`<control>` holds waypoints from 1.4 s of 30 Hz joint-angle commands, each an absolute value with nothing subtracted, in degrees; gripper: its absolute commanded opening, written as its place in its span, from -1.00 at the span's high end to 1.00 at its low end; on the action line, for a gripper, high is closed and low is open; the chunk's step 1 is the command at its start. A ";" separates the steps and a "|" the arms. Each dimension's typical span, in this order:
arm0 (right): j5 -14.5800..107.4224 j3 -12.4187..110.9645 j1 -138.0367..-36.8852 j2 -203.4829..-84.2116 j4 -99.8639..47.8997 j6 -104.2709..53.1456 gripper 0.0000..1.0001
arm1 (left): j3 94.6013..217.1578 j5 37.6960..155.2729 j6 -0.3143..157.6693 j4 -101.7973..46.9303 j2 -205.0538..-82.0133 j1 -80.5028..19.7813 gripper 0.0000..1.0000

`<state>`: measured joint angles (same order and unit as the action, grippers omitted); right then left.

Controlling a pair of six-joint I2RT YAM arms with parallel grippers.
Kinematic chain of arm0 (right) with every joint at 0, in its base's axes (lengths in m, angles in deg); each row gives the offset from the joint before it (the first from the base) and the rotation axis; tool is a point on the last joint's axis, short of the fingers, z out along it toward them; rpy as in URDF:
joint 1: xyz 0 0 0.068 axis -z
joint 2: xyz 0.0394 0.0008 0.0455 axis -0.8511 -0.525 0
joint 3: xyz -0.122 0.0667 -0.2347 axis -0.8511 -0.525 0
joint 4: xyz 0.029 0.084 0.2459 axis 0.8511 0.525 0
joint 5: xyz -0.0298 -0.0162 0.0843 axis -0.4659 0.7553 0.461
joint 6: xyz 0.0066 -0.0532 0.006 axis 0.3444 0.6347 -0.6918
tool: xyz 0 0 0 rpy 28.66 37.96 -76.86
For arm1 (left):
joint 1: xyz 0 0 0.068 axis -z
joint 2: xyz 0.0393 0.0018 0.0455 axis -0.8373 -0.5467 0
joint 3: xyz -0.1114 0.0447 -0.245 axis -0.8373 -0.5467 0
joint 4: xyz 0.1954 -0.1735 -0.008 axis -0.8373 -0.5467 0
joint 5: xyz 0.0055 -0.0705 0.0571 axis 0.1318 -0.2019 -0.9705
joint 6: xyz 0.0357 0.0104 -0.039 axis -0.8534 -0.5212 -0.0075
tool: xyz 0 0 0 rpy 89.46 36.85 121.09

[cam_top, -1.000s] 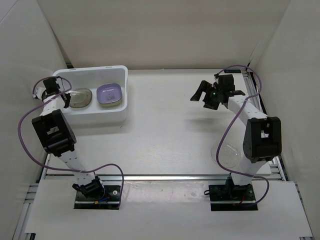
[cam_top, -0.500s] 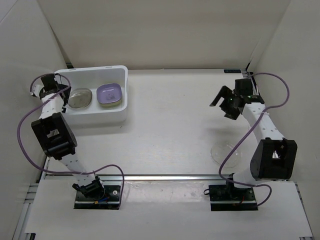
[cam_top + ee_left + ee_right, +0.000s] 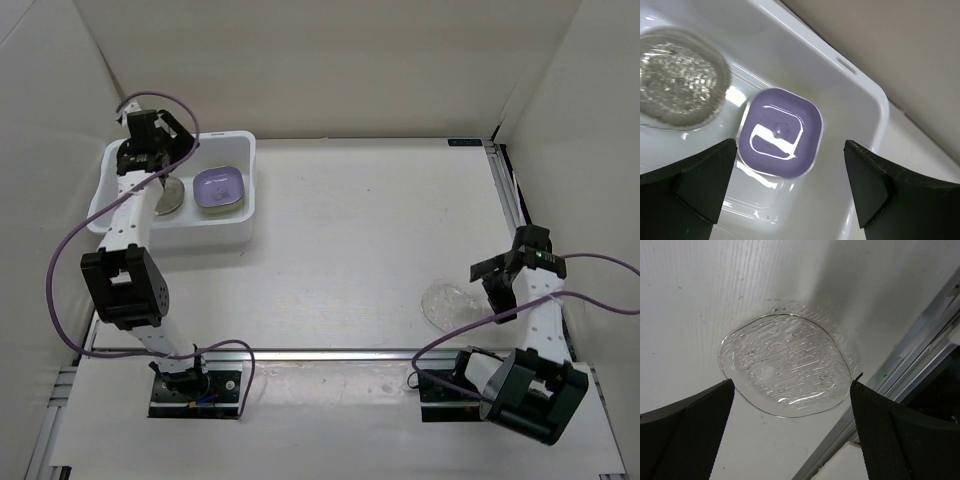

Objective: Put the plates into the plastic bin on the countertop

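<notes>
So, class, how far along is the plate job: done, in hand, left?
Done: purple plate and greyish plate lie in the bin. In hand: nothing; left gripper and right gripper are both open, the right near the clear plate. Left: that plate, lying on the countertop.

Upper left on the bench (image 3: 350,225), the bin (image 3: 200,236) holds a left plate (image 3: 173,198) and right plate (image 3: 219,187); a third plate (image 3: 448,304) lies lower right.

back wall (image 3: 330,60): plain off-white | left panel (image 3: 40,120), right panel (image 3: 600,120): same | light: soft, even
</notes>
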<state>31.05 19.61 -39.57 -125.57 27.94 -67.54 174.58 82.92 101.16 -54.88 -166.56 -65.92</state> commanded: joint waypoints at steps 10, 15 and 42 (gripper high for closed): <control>29.99 7.66 -38.03 -122.53 25.28 -73.24 -0.98 | 176.96 85.24 92.94 -55.38 -161.65 -57.21 -0.98; 32.44 3.01 -38.21 -123.06 18.80 -71.13 -0.98 | 177.23 84.88 91.80 -55.38 -159.89 -53.35 -0.98; 61.09 9.14 -46.55 -125.34 -8.64 -54.08 1.00 | 170.63 116.49 82.04 -51.34 -163.22 -30.94 -0.98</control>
